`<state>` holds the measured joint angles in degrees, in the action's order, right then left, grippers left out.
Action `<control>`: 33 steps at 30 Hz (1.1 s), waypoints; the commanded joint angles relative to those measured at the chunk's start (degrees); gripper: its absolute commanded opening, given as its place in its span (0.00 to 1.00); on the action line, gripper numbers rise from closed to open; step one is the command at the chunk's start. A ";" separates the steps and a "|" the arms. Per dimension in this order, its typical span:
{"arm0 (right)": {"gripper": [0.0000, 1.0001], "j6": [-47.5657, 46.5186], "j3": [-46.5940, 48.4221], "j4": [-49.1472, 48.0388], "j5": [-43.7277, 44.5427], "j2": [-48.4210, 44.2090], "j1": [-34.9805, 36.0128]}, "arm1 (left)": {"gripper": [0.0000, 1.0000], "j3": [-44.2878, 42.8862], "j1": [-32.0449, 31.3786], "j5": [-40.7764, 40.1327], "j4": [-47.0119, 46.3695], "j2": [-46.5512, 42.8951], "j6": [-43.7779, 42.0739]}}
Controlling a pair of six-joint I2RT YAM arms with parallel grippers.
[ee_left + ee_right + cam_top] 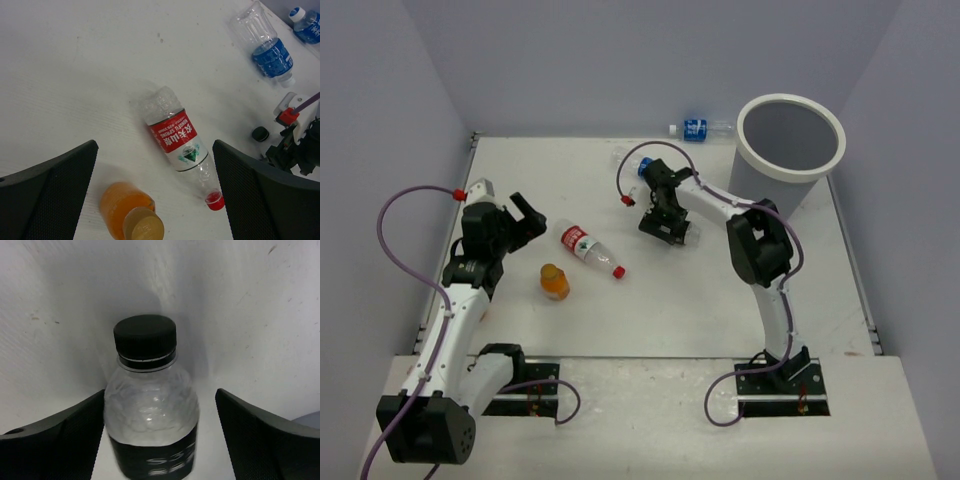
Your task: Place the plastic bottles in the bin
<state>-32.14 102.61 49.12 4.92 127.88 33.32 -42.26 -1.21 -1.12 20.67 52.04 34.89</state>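
My left gripper (528,214) is open and empty, left of the red-labelled bottle (588,248), which lies on its side with its red cap toward the front. In the left wrist view this bottle (177,140) and the short orange bottle (125,212) lie between and beyond my open fingers. My right gripper (665,222) is open around the dark-labelled bottle (150,410), whose black cap points away; the left finger (65,432) is next to it and the right finger (265,432) stands apart. The green bottle is out of view.
The white bin (790,135) stands at the back right. One blue-labelled bottle (695,128) lies by the back wall. Another (632,160) lies behind the right arm and also shows in the left wrist view (265,45). The orange bottle (554,282) stands near the front left.
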 commanded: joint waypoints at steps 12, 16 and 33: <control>0.25 1.98 10.07 4.20 -0.83 -12.11 0.09 | 1.00 -0.79 -0.19 -2.34 0.72 -0.88 0.09; 0.17 4.83 6.03 -5.86 2.19 -23.46 0.15 | 1.00 -0.71 -0.19 -2.70 0.87 -0.77 0.09; 0.33 28.35 -3.10 -39.60 42.22 -39.25 -20.68 | 1.00 -1.46 -0.19 -3.22 0.96 3.77 0.98</control>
<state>-13.16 98.86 5.77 42.48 83.96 15.76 -42.28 -1.21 -4.50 22.32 55.52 35.01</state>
